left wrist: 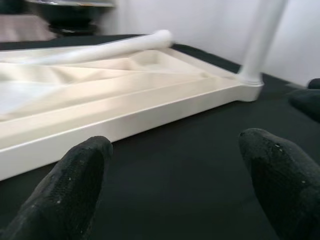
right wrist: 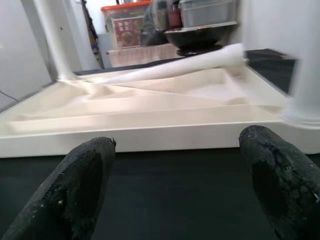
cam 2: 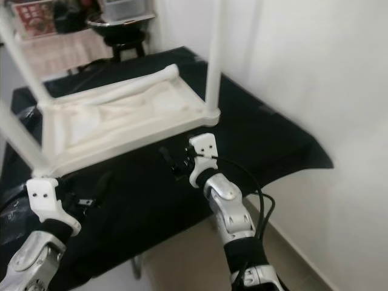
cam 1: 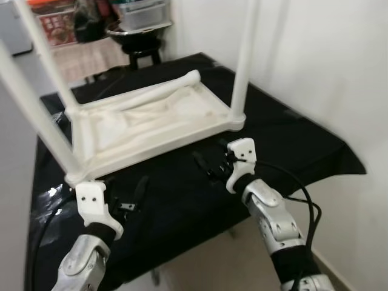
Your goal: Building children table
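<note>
The white plastic children's table [cam 1: 151, 124] lies upside-down on the black-draped worktop [cam 1: 291, 139] for leg fitting, and the left pincer [left wrist: 175, 180] and right pincer [right wrist: 175, 185] are both spread wide and empty.

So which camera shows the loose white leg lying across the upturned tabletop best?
The left eye view: the loose leg shows nearly end to end, resting diagonally on the tabletop. The right eye view matches. Both wrist views show it low and foreshortened.

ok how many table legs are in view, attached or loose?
4. Three stand upright in the upturned tabletop: near-left corner leg, far-left corner leg, near-right corner leg. The fourth leg lies loose across the tabletop's far side.
</note>
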### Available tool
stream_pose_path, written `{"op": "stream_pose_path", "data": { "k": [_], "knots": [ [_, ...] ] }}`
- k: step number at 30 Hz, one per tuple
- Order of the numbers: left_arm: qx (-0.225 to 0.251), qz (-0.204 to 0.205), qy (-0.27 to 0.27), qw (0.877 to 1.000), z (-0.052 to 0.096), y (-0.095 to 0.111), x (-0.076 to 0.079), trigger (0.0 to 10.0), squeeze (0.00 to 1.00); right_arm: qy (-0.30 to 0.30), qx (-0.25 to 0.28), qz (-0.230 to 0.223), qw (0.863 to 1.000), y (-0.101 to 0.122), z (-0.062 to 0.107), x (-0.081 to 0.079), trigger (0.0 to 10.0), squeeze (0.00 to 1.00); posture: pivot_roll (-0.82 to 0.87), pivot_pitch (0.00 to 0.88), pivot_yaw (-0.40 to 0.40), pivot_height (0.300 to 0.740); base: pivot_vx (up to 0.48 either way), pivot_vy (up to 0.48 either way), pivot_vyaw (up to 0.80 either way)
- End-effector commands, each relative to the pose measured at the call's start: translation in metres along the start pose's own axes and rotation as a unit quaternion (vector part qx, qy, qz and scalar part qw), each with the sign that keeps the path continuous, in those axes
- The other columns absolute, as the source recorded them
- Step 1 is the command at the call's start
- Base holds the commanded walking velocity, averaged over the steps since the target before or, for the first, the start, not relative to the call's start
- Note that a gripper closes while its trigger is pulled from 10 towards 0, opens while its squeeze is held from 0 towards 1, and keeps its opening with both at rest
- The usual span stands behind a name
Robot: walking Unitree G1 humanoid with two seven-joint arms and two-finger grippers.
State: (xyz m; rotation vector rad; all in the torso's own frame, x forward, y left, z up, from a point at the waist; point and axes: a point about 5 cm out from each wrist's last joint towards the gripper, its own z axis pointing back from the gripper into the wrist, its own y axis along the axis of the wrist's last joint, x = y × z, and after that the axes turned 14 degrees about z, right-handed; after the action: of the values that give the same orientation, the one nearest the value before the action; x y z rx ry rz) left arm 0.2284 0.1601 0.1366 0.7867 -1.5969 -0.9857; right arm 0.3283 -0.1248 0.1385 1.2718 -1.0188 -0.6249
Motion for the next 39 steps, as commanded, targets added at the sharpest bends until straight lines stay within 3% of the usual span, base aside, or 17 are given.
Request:
{"op": "stream_pose_path", "data": {
  "k": [1, 6, 21, 24, 30, 36, 39],
  "knots": [
    [-0.003, -0.011, 0.013, 1.000, 0.005, 0.001, -0.008, 10.0, 0.00, 0.016, 0.016, -0.009, 1.000, 0.004, -0.005, -0.008, 10.0, 0.00, -0.06, 0.036, 0.042, 0.740, 0.289, 0.000, 0.80],
    [-0.004, -0.012, 0.012, 1.000, 0.005, -0.001, -0.008, 10.0, 0.00, 0.022, 0.021, -0.015, 0.999, 0.004, -0.005, -0.009, 10.0, 0.00, -0.06, 0.027, 0.040, 0.740, 0.285, 0.000, 0.80],
    [-0.007, -0.010, 0.013, 1.000, 0.005, -0.002, -0.007, 10.0, 0.00, 0.065, 0.011, -0.006, 0.998, 0.002, -0.008, -0.014, 10.0, 0.00, -0.06, 0.021, 0.038, 0.740, 0.169, 0.000, 0.00],
    [-0.022, -0.026, 0.012, 0.999, 0.004, -0.004, -0.006, 10.0, 0.00, 0.079, 0.006, 0.010, 0.997, 0.002, -0.009, -0.016, 10.0, 0.00, -0.06, 0.025, 0.038, 0.740, 0.000, -0.433, 0.00],
    [-0.014, -0.021, 0.017, 1.000, 0.004, -0.003, -0.007, 10.0, 0.00, 0.097, 0.006, 0.040, 0.994, 0.003, -0.008, -0.020, 10.0, 0.00, -0.06, 0.027, 0.037, 0.740, 0.000, -0.435, 0.00],
    [-0.007, -0.020, 0.022, 1.000, 0.004, -0.001, -0.007, 10.0, 0.00, 0.109, -0.002, 0.061, 0.992, 0.003, -0.009, -0.022, 10.0, 0.00, -0.06, 0.029, 0.036, 0.740, 0.000, 0.000, 0.00],
    [-0.010, -0.015, 0.027, 0.999, 0.005, -0.002, -0.007, 10.0, 0.00, 0.130, -0.010, 0.101, 0.986, 0.004, -0.010, -0.024, 10.0, 0.00, -0.06, 0.029, 0.036, 0.740, 0.000, 0.000, 0.00]
  ]
}}
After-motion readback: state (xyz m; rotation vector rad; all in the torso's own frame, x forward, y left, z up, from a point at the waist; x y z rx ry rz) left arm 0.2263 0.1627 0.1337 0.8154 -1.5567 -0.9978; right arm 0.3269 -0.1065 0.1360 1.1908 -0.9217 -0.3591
